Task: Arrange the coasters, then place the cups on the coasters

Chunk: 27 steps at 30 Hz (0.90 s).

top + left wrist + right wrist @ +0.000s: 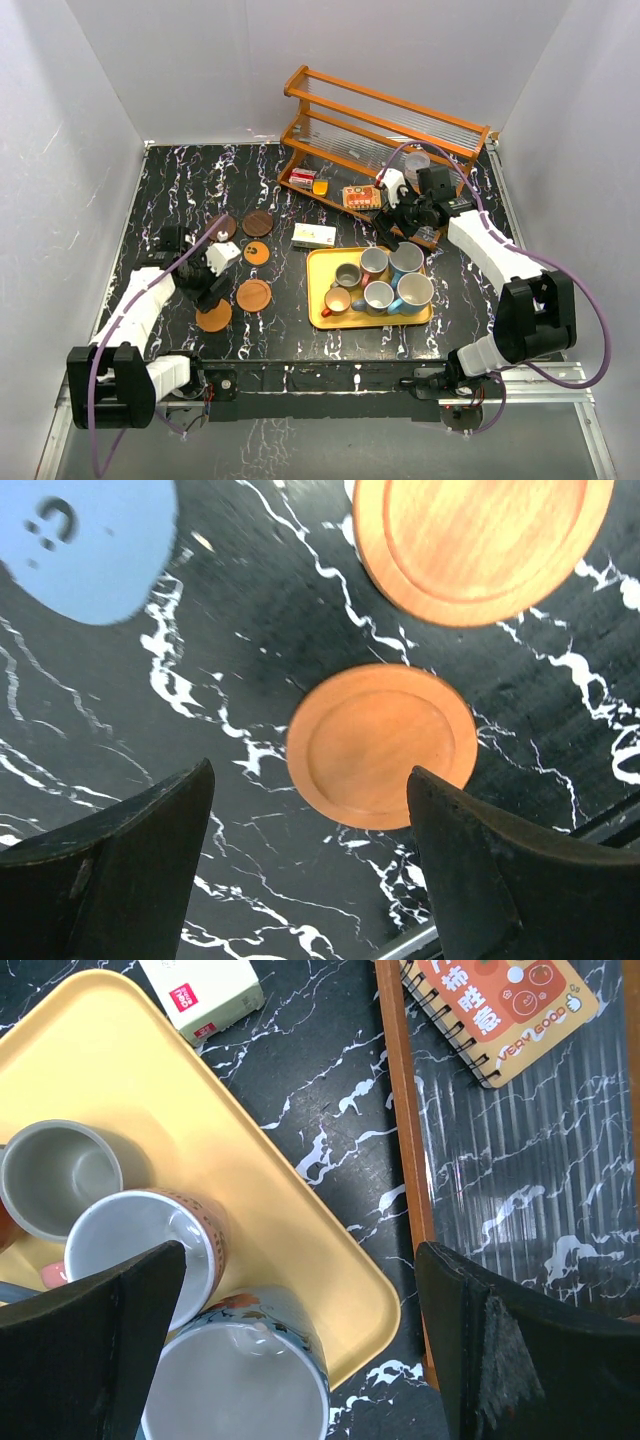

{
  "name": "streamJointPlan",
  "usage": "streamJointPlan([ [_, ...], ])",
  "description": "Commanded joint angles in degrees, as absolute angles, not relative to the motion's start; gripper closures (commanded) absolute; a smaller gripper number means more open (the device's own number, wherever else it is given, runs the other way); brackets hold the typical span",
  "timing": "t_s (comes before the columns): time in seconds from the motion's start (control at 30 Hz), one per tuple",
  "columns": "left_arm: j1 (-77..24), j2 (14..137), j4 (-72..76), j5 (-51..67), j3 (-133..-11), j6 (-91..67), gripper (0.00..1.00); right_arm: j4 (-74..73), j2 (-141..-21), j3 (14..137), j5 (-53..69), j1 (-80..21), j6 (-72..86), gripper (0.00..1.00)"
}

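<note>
A: Top view, what step?
B: Coaster stage, I'd say. Six coasters [253,295] lie loose left of the tray [320,262], in no neat row. All six cups [378,296] sit in the tray. Left claw [207,292] hangs over the nearest discs. Right claw [392,226] is over the tray's far corner, near the rack [385,125].
A: Left wrist?
B: Jaws wide, nothing held. An orange coaster [380,745] lies flat on the table, framed between them, untouched. A bigger coaster [480,540] is up right and a blue coaster [85,540] up left, all apart.
A: Next move?
B: Probably drop and pinch that disc by its rim. It's thin and flat, so the tips need to reach the tabletop or it may slip.
A: Any writing?
B: The blue coaster has dark marks, a hook shape and dots — not readable.
A: Right wrist?
B: Wide too, and empty. Three cups show by the left jaw, with the tray corner below and the rack base on the right. The notebook [500,1005] on the rack floor reads "VERY GOOD", I think. The box [200,995] beside the tray has a red label — too small to read.
</note>
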State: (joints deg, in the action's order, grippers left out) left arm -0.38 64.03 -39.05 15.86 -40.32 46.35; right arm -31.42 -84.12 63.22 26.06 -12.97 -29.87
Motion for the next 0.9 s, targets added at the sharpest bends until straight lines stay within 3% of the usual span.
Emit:
streamJointPlan([
  [0.0,0.3,64.1,-43.7,14.1,-38.4,49.2,0.23,-28.7,-81.0,65.7,26.6,-12.7,-29.0,0.02],
  [0.5,0.3,72.8,-25.3,9.1,-36.3,40.9,0.23,-28.5,-81.7,65.5,26.0,-12.7,-29.2,0.01],
  [0.87,0.3,78.1,-20.5,5.7,-38.5,39.1,0.23,-28.5,-82.2,65.4,25.3,-12.7,-29.4,0.02],
])
